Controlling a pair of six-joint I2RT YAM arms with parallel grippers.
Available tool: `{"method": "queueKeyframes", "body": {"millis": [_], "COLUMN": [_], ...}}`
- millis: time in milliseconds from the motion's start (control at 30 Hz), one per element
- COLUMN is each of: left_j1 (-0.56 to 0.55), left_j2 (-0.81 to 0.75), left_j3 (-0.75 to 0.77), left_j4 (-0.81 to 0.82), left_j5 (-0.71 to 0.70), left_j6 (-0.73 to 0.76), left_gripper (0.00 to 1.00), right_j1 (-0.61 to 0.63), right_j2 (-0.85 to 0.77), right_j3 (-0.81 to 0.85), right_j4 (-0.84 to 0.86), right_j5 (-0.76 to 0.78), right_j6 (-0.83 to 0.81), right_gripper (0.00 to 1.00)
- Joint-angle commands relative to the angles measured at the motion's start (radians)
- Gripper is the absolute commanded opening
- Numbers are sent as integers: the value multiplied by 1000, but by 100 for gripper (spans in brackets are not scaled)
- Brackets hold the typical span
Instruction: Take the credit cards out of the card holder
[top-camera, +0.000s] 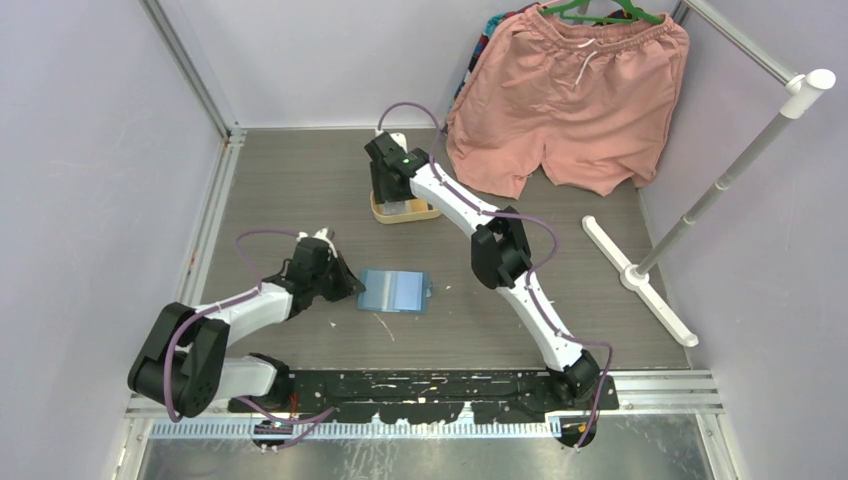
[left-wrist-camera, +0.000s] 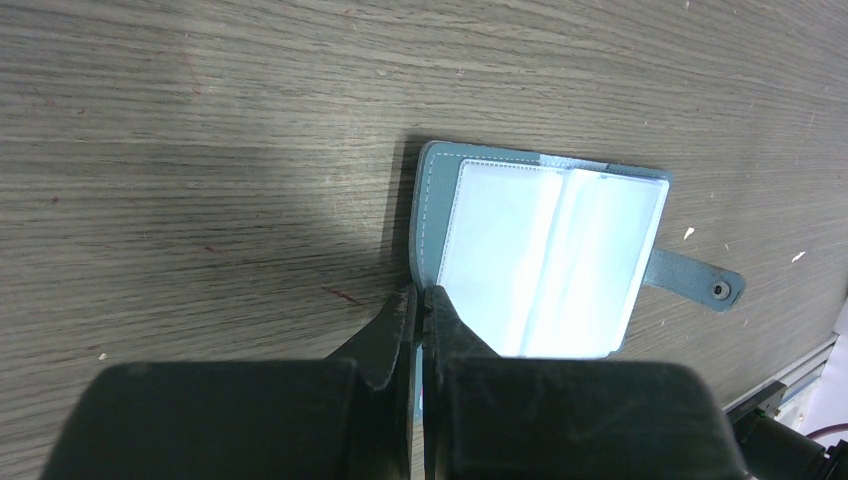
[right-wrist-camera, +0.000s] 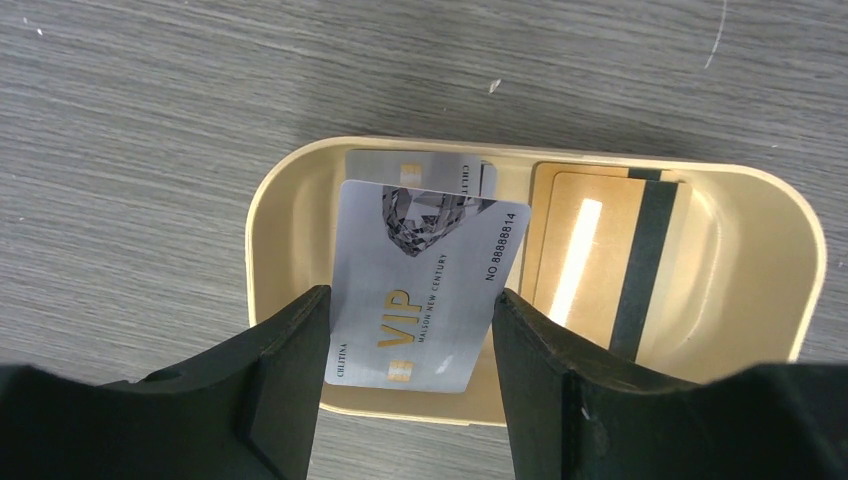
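The teal-blue card holder (top-camera: 395, 291) lies open on the table, its pale inner sleeves facing up (left-wrist-camera: 545, 255) and its snap strap to the right. My left gripper (top-camera: 350, 285) is shut on the holder's near left edge (left-wrist-camera: 422, 295). My right gripper (top-camera: 400, 197) is closed on a card over the yellow tray (right-wrist-camera: 270, 200). The card, a silver VIP card (right-wrist-camera: 430, 290), is held tilted above the tray between its fingers, over another silver card (right-wrist-camera: 420, 165). Gold cards with a dark stripe (right-wrist-camera: 590, 260) lie in the tray's right half. No card shows in the holder.
Pink shorts (top-camera: 570, 100) hang on a green hanger at the back right. A white rack pole (top-camera: 740, 160) and its foot (top-camera: 640, 280) stand at the right. Metal frame posts and walls close in the left and back sides.
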Motion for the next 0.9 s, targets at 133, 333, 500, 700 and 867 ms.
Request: {"method": "queueKeyframes", "body": {"millis": [133,333,500,700,867], "left_j1": [7,6,6,6,6], "left_j2": [8,2,6,10,14], "left_j3": [1,2,5,10,15], "left_j4": [-57,-64,-63,-64,-67], "left_j5": [-47,-49,-51,-51,-49], "left_j6": [41,41,42,42,44], "left_gripper": [0,0,0,0,0], "right_j1": [12,11,12,12,11], "right_j2": [26,30,23,18,15], "right_j3": [25,23,22,20,18], "right_j4": [25,22,24,27,27], "right_j5": [-25,-31,-34,-31,-36], "right_j6": [-17,-18,-21,-26,-32], "right_gripper": [36,27,1,1,12]}}
